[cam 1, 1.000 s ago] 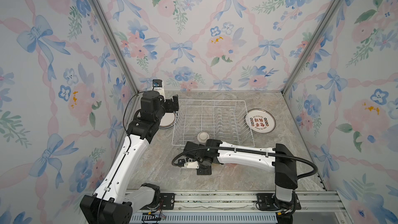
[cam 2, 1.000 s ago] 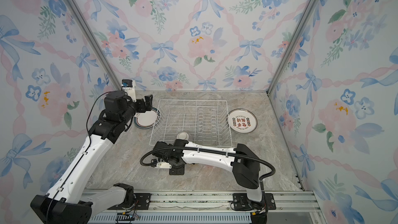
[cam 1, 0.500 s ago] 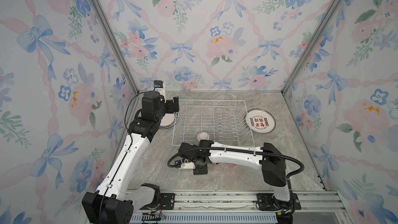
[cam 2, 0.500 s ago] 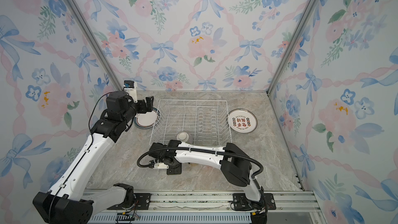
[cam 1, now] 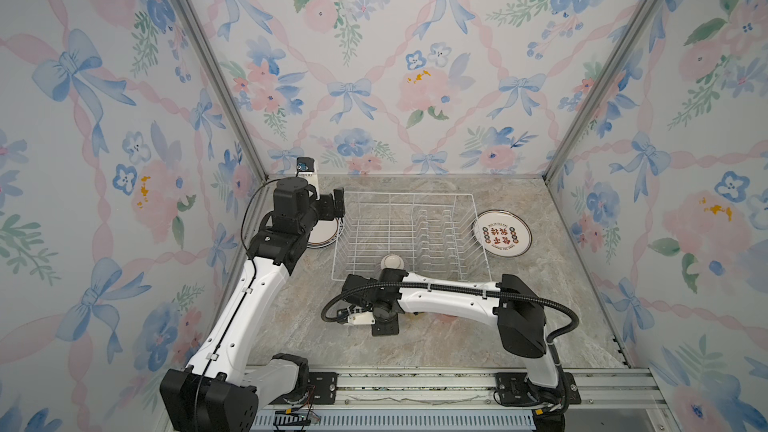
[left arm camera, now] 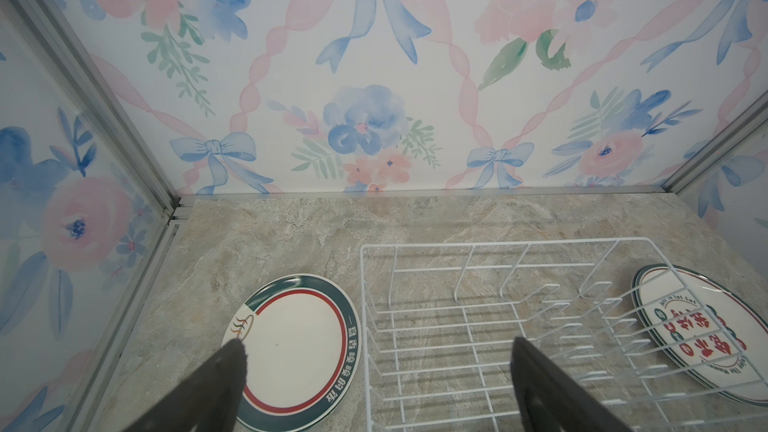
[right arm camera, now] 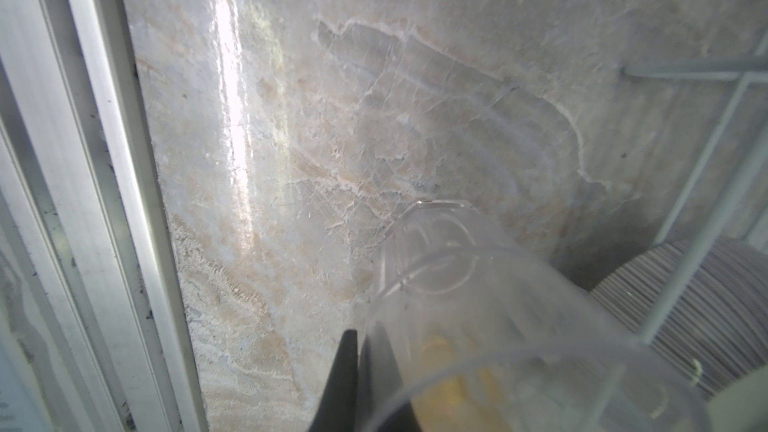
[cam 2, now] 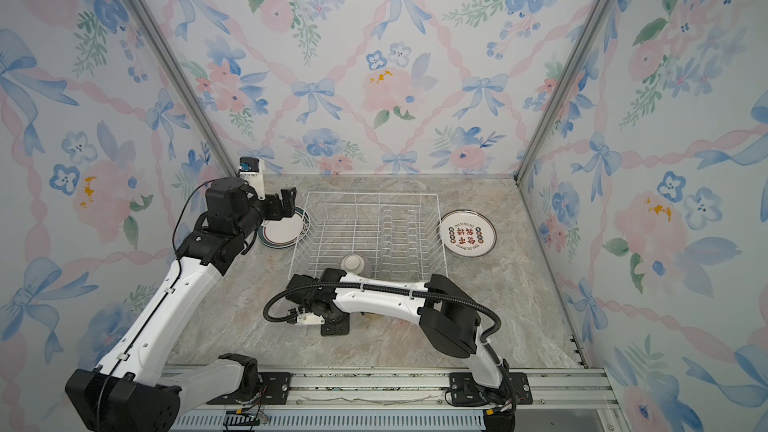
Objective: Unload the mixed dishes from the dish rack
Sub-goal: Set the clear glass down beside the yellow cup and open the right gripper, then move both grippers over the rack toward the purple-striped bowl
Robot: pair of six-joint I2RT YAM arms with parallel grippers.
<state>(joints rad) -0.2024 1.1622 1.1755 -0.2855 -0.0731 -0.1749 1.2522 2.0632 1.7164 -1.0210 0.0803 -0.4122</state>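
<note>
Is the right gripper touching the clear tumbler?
Touching. The right wrist view shows the right gripper pinching the rim of the clear tumbler between its fingers.

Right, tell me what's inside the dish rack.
Only the small ribbed bowl, near the front of the dish rack; its plate slots stand bare. The right arm covers the rack's front edge, so anything under it is hidden.

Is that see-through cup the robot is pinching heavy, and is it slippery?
Probably light: the clear translucent tumbler has thin walls, and the right gripper holds it by a pinch on the rim alone. Likely slippery too, since its surface looks smooth and shiny. On its side it might roll, being round.
</note>
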